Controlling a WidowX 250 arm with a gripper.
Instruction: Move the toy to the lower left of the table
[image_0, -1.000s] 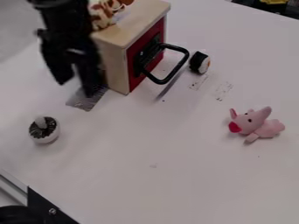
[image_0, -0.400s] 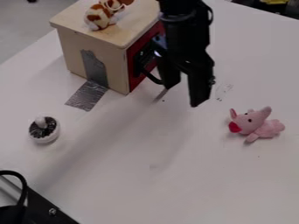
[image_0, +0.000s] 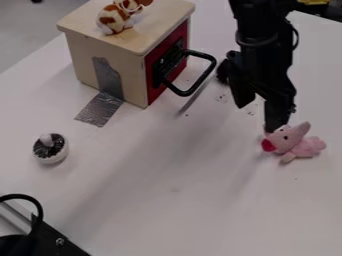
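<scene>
The black gripper (image_0: 256, 118) hangs at the upper right of the camera view, open, its two fingers apart with nothing between them. Its right finger overlaps the upper left edge of the pink toy (image_0: 292, 141); whether they touch I cannot tell. The toy, a plush pig with a red snout pointing left, lies on the white table (image_0: 153, 200) at the right.
A wooden box (image_0: 127, 65) with a red front and protruding black handle (image_0: 194, 91) stands upper left, a brown-and-white plush (image_0: 115, 19) on top. A small round white-and-black object (image_0: 50, 148) sits at the left. Black hardware (image_0: 50, 240) occupies the lower left corner.
From the upper left the gripper has swung rightward across the box's front, ending beside the pink toy. The toy has not moved. A black cable at the lower left has come into view.
</scene>
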